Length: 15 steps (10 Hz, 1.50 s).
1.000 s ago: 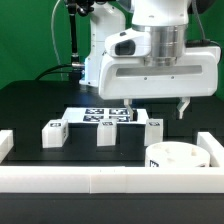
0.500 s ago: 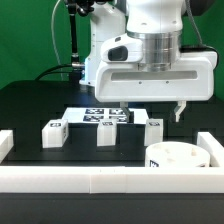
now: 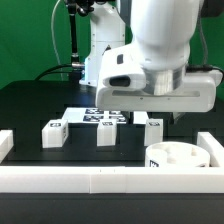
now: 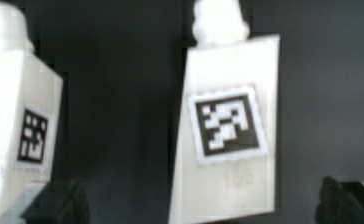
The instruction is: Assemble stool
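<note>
Stool seat [image 3: 178, 157], a round white disc w/ sockets, sits in the front corner on the exterior view's right, right by the white border rails [image 3: 90, 181]. Three block legs [image 3: 105, 131] lie in a row on the black table [image 3: 30, 100], apart from the seat, tags showing. The marker board [image 3: 100, 116] lies flat just behind the middle one. Wrist cam has one tagged leg [image 4: 229, 125] up close w/ another beside it. The gripper [image 4: 200, 200] hangs over the row's right end in the exterior view, fingers [image 4: 353, 195] spread wide, nothing grasped.
</note>
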Available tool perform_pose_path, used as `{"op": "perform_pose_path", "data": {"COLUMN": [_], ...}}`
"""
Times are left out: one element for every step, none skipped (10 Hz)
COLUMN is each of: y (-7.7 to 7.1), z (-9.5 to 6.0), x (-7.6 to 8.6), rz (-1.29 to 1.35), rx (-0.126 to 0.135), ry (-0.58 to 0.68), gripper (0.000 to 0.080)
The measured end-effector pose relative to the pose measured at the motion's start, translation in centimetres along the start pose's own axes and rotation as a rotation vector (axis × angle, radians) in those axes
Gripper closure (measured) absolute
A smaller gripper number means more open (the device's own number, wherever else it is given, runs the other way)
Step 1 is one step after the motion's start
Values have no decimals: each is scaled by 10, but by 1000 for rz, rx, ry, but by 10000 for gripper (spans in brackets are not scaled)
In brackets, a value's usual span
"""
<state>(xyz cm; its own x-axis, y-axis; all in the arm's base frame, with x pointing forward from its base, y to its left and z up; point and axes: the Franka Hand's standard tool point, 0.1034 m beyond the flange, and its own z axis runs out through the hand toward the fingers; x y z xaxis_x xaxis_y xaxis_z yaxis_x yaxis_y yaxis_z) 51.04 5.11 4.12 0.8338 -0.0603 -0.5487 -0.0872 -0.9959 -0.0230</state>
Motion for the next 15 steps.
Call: {"op": "perform_pose_path", "data": {"y": [-1,0,-2,-4,-5,-6,-7,-10,-11,-12,-12,-12,-12,-12,-12], "z": [0,4,6,10,13,18,23,27,29,31,33,34,35,35,35], "x": [6,-2,-3,1,2,0,-3,3,6,7,9,10,10,11,11], "rz": [-1,-2,-2,-3,-3,-5,-9,-12,-15,-15,-15,-14,-15,-15,-15], "rx": [0,-6,-5,2,5,5,1,1,1,1,2,2,2,2,1], "ry": [-31,-112,-199,-262,-317,-368,-436,-427,-411,-403,-396,-394,-394,-393,-393], "gripper": [151,151,151,151,151,151,151,151,151,151,151,274,274,414,474]}}
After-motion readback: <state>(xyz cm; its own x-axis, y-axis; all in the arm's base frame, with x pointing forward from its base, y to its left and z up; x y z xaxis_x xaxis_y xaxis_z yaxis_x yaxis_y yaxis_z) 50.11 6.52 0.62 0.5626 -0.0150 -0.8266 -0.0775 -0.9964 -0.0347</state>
